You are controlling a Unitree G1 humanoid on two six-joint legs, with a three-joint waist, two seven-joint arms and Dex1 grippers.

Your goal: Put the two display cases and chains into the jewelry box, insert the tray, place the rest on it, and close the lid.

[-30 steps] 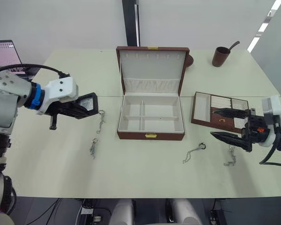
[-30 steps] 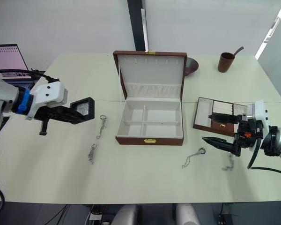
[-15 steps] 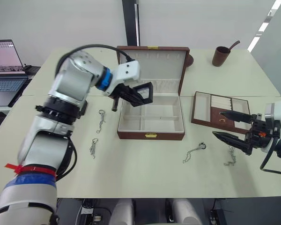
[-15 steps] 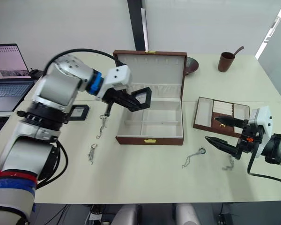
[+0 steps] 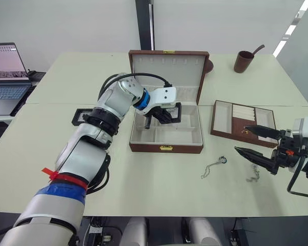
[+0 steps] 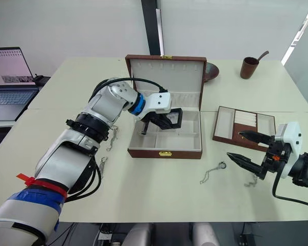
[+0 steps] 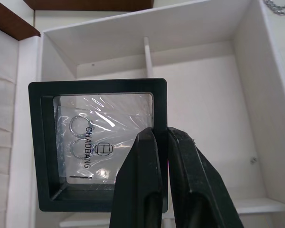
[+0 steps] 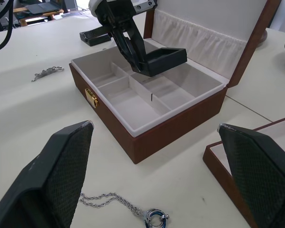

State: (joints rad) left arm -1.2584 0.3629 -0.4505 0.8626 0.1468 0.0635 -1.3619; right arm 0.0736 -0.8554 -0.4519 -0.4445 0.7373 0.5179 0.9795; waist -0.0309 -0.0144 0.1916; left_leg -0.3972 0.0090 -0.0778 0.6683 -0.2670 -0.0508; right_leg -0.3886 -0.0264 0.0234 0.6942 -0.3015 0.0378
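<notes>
The left hand [image 7: 156, 156] pinches a square black display case [image 7: 85, 142]; its clear film reads "CHAOBANG". It hangs over the brown, white-lined jewelry box [image 5: 166, 148]. The right hand [image 5: 256, 143] is spread open.

Pale cream surface [image 5: 159, 200] under a plain white wall [image 5: 66, 23], split by a dark vertical post [image 5: 142, 24]. Open laptop [image 5: 6, 69] on a side desk at far left; brown cup [image 5: 243, 61] at the back right.

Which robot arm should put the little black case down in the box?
The left. Its left gripper is shut on the black display case, holding it just above the open jewelry box. The right gripper hangs open near the chains, off to the box's right.
</notes>
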